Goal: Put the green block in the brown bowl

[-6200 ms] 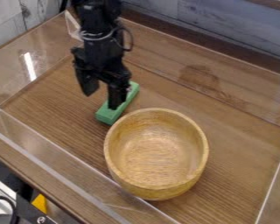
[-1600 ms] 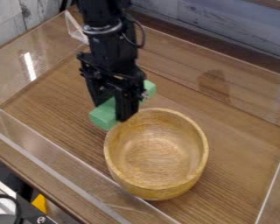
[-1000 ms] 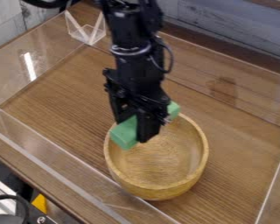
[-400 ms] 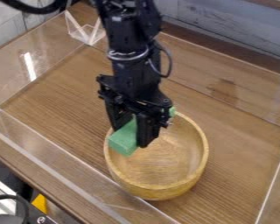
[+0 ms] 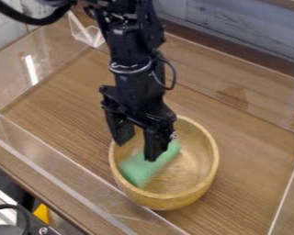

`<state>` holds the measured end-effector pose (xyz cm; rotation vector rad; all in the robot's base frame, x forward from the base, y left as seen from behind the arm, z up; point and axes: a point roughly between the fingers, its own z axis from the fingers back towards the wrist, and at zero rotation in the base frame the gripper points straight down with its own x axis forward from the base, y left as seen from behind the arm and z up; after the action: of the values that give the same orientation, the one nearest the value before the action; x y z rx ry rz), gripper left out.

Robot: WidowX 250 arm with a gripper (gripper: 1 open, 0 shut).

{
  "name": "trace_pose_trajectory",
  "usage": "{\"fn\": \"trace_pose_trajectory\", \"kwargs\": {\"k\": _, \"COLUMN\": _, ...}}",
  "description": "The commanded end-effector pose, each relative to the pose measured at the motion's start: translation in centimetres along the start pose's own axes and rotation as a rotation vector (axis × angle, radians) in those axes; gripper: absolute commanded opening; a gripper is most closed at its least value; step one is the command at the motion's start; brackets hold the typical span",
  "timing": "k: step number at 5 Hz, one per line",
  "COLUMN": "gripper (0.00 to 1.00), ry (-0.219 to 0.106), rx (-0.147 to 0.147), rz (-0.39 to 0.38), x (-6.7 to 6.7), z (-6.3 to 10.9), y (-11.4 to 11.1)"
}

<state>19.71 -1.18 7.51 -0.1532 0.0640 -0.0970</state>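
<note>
The green block (image 5: 149,168) lies inside the brown bowl (image 5: 206,138), slanted against the bowl's inner left side. My gripper (image 5: 139,140) points straight down just above the block's upper end. Its black fingers (image 5: 118,130) are spread apart and the jaws are open, with nothing held between them. The lower fingertip hides part of the block's upper end. The bowl stands on the wooden tabletop (image 5: 63,101) towards the front right, and the arm rises from it towards the top of the camera view.
Clear acrylic walls (image 5: 45,170) enclose the tabletop on the front and left sides. A small clear plastic stand (image 5: 85,32) sits at the back left behind the arm. A grey plank wall (image 5: 248,23) runs along the back.
The fingers have spread open and the green block has dropped out of them into the bowl, where it now rests. The hand has stayed over the bowl's left part.
</note>
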Motion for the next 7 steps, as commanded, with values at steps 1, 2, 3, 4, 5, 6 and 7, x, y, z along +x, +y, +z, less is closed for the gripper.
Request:
{"fn": "trace_pose_trajectory", "kwargs": {"k": 1, "gripper": 1.0, "ry": -0.028, "rx": 0.011, "rz": -0.011, "x": 1.4, "z": 1.6, "y": 0.3}}
{"fn": "trace_pose_trajectory", "kwargs": {"k": 2, "gripper": 1.0, "ry": -0.022, "rx": 0.017, "rz": -0.029, "x": 2.1, "z": 2.0, "y": 0.1}}
{"fn": "trace_pose_trajectory", "kwargs": {"k": 3, "gripper": 1.0, "ry": -0.019, "rx": 0.019, "rz": -0.049, "x": 2.6, "z": 2.3, "y": -0.2}}
{"fn": "trace_pose_trajectory", "kwargs": {"k": 4, "gripper": 1.0, "ry": -0.028, "rx": 0.018, "rz": 0.014, "x": 2.6, "z": 2.6, "y": -0.1}}
{"fn": "trace_pose_trajectory", "kwargs": {"k": 5, "gripper": 1.0, "ry": -0.038, "rx": 0.015, "rz": 0.074, "x": 2.5, "z": 2.8, "y": 0.0}}
{"fn": "trace_pose_trajectory", "kwargs": {"k": 6, "gripper": 1.0, "ry": -0.038, "rx": 0.016, "rz": 0.069, "x": 3.2, "z": 2.6, "y": 0.8}}
{"fn": "trace_pose_trajectory", "kwargs": {"k": 7, "gripper": 1.0, "ry": -0.036, "rx": 0.018, "rz": 0.061, "x": 3.7, "z": 2.5, "y": 1.5}}
